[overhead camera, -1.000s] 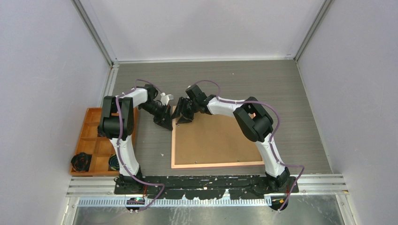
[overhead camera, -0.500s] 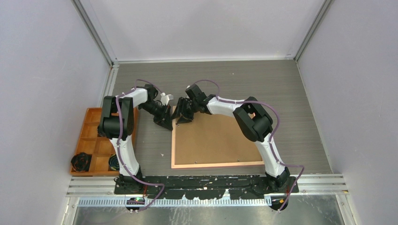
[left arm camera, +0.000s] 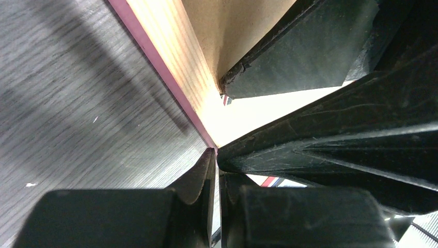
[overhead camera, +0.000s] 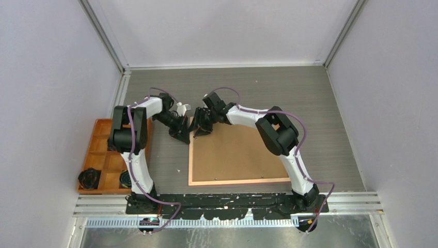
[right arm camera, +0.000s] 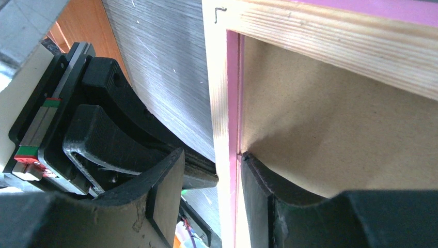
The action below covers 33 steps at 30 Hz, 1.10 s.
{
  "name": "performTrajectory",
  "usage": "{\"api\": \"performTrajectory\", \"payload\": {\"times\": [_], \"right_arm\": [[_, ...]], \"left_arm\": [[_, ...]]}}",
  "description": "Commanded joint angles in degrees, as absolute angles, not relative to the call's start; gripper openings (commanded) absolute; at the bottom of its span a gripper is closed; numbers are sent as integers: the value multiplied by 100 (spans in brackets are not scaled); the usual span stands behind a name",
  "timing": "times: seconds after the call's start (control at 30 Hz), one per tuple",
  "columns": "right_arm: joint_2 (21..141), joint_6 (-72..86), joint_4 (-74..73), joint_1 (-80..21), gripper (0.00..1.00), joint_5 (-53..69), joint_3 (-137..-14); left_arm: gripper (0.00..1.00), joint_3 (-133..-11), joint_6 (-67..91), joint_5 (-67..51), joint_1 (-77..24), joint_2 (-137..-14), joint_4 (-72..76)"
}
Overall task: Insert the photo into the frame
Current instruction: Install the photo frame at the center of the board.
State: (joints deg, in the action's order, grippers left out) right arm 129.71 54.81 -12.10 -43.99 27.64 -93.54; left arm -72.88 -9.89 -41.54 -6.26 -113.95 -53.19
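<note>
The frame (overhead camera: 237,182) lies back-up on the table (overhead camera: 289,98), the right gripper (right arm camera: 210,157) spread loosely astride its far-left rail, the left gripper (left arm camera: 216,155) pinched closed at that rail's outer edge.

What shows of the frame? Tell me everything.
The frame lies flat on the grey table, back up: thin light-wood rails with a pink edge, a brown backing board seated inside. At its far-left corner the right gripper straddles the left rail, open, one finger on the board inside, the other outside and clear. The shut left gripper sits at the rail's outer pink edge.
</note>
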Motion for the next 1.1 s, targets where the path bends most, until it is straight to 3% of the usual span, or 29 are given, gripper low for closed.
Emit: {"api": "performTrajectory", "payload": {"times": [0.0,0.47,0.6,0.83,1.0,1.07], "right_arm": [[13129,5223,-1738,-4574,49,3155,-9573],[13268,4988,-2259,-4558,49,3187,-10121],[13157,5098,-2145,-4347,54,3191,-10252],[12703,5485,-1487,-3800,69,3177,-10523],[11976,5729,-1040,-3320,79,2935,-9893],[11456,5695,-1053,-3091,94,2509,-9219]], "left_arm": [[7,-7353,-1198,-3812,-659,-11293,-5201],[7,-7351,-1223,-3799,-659,-11258,-5220],[7,-7362,-1253,-3779,-618,-11214,-5256],[7,-7351,-1318,-3785,-545,-11074,-5346],[7,-7196,-1380,-3875,-545,-10909,-5345],[7,-7099,-1467,-3891,-561,-10817,-5331]]}}
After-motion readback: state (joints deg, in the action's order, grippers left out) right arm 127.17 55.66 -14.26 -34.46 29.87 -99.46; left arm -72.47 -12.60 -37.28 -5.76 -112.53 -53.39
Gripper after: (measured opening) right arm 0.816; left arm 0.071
